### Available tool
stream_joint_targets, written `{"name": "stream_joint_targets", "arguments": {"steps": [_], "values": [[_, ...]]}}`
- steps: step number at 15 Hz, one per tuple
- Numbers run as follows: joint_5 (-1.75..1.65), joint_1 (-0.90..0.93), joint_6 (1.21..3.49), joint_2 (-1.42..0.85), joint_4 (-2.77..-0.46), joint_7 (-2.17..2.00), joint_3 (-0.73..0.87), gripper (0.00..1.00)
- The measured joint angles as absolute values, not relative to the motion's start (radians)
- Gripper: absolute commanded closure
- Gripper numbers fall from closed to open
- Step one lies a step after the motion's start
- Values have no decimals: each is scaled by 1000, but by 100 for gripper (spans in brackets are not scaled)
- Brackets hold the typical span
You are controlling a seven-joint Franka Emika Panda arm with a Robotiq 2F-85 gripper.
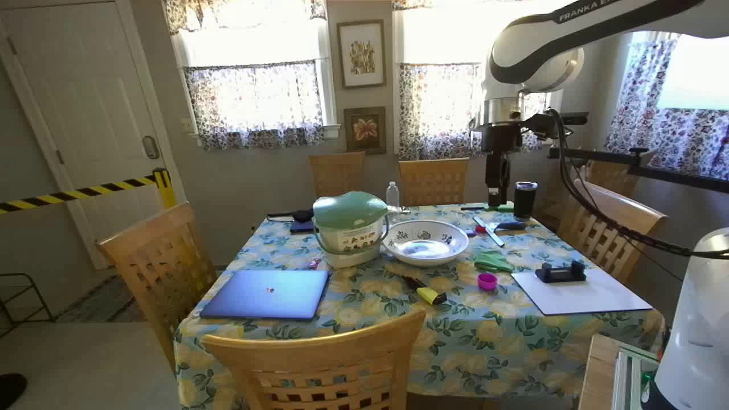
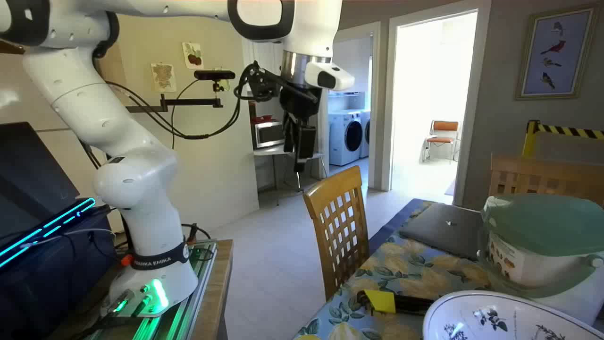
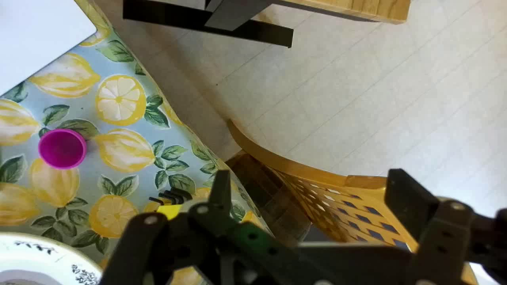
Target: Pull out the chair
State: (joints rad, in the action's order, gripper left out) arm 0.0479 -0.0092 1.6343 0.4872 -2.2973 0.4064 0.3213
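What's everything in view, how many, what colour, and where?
chair: one, tan, at table edge
matching chairs: at least four, tan, round table
table: one, blue covered, amid chairs
laptop: one, grey, tabletop
bucket: one, green-white, tabletop
bowl: one, white, tabletop
cup: one, pink, tabletop
tool: one, yellow-black, tabletop
cloth: one, green, tabletop
board: one, white, tabletop
tumbler: one, black, tabletop
bottle: one, clear, tabletop
other items: uncounted, mixed, throughout
barrier tape: one, yellow-black, by door
framed pictures: three, multicoloured, walls
curtains: several, multicoloured, windows
arm: one, white, beside table
gripper: one, black, open, on arm

Light wooden chair (image 1: 322,354) — curved top rail, lattice back, upright beside the table (image 1: 370,307)
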Motion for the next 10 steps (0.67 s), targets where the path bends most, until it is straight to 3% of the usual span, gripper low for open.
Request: {"name": "stream_joint_targets", "arguments": {"steps": [10], "values": [[48, -13, 1635, 488, -2300, 411, 289, 0]]}}
